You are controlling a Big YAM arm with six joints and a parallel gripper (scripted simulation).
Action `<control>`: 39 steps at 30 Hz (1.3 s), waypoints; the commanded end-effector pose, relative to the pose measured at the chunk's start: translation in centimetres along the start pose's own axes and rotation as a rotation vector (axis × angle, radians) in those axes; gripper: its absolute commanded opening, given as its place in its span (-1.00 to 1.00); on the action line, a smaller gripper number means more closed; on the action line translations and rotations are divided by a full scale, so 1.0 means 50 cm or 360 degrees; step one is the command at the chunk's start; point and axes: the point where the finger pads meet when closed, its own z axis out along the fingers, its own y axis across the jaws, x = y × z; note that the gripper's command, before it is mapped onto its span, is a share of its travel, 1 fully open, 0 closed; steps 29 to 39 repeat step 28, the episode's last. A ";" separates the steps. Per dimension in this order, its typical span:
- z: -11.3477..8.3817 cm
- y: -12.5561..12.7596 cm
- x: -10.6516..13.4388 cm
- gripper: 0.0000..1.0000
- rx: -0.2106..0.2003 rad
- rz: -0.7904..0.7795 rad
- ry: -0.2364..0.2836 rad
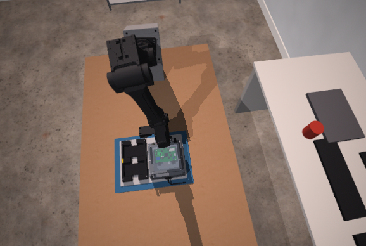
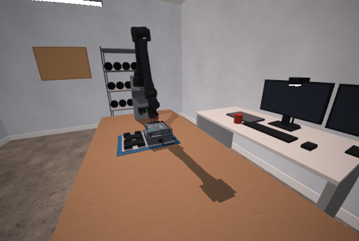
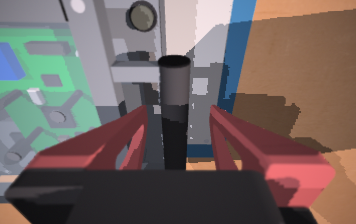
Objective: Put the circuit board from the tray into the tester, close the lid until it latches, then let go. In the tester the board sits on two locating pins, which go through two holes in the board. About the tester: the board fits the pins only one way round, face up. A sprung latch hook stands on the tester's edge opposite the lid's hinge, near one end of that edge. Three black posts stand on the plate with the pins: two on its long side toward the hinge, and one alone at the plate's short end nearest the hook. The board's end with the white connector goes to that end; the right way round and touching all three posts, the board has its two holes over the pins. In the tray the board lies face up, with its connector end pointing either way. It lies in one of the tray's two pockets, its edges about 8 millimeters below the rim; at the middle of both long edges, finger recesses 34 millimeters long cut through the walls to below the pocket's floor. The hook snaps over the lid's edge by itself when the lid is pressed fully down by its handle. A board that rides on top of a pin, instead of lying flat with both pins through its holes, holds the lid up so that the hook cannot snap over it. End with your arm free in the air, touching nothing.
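The tester (image 1: pixel 183 158) (image 2: pixel 165 135) stands on the right half of a blue mat (image 1: pixel 118 187) (image 2: pixel 121 152). Its clear lid (image 3: pixel 90 60) (image 1: pixel 165 156) (image 2: pixel 154 127) lies down flat, and the green circuit board (image 3: pixel 30 65) shows through it. My gripper (image 3: pixel 178 112) (image 2: pixel 154 118) is open at the tester's far end. Its red fingers stand on both sides of the lid's dark round handle (image 3: pixel 174 85) with a gap on each side. In the top view the arm hides the fingers. The black tray (image 1: pixel 133 160) (image 2: pixel 133 140) beside the tester has both pockets empty.
The mat lies on a brown table (image 1: pixel 145 215) (image 2: pixel 142 192); the arm's grey base (image 1: pixel 142 32) is at its far end. A white desk (image 1: pixel 287 95) (image 2: pixel 297 149) with monitors, a keyboard and a red cup (image 1: pixel 313 130) (image 2: pixel 238 118) stands to the right, and a shelf (image 2: pixel 117 84) behind.
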 end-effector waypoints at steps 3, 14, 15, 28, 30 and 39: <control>-0.021 0.004 -0.016 -0.04 -0.0009 -0.0011 -0.0026; -0.060 0.003 -0.005 -0.04 -0.0010 -0.0016 -0.0011; -0.065 0.003 -0.004 -0.04 -0.0011 -0.0015 -0.0009; -0.065 0.003 -0.004 -0.04 -0.0011 -0.0015 -0.0009; -0.065 0.003 -0.004 -0.04 -0.0011 -0.0015 -0.0009; -0.065 0.003 -0.004 -0.04 -0.0011 -0.0015 -0.0009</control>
